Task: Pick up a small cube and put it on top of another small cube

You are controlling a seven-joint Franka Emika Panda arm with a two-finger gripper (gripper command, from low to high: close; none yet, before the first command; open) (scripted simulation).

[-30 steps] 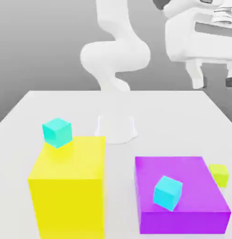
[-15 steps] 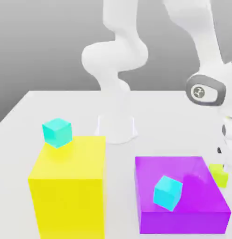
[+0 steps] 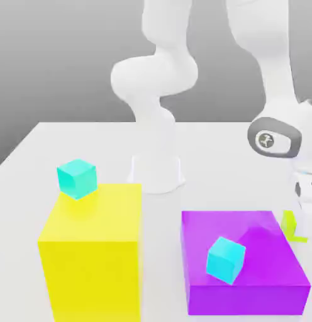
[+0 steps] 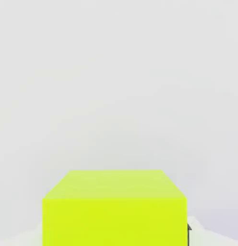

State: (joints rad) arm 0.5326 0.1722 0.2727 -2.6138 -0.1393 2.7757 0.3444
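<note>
A small lime cube (image 3: 289,225) sits just off the exterior view's right side of the purple block (image 3: 259,286), half hidden by my hand. My gripper (image 3: 295,225) is down around it and looks shut on it. The cube stands slightly higher than the table. In the hand view the lime cube (image 4: 114,206) is close up, with one dark fingertip (image 4: 189,229) against its side. One small cyan cube (image 3: 77,178) rests on the back corner of the tall yellow block (image 3: 89,258). Another cyan cube (image 3: 225,259) lies tilted on the purple block.
The arm's white base (image 3: 156,171) stands at the back middle of the white table (image 3: 70,141). The yellow block is taller than the purple one. The table's right edge runs close behind my hand.
The arm came down from high at the exterior view's upper right to the lime cube. Since half a second ago the cube has risen a little with the hand.
</note>
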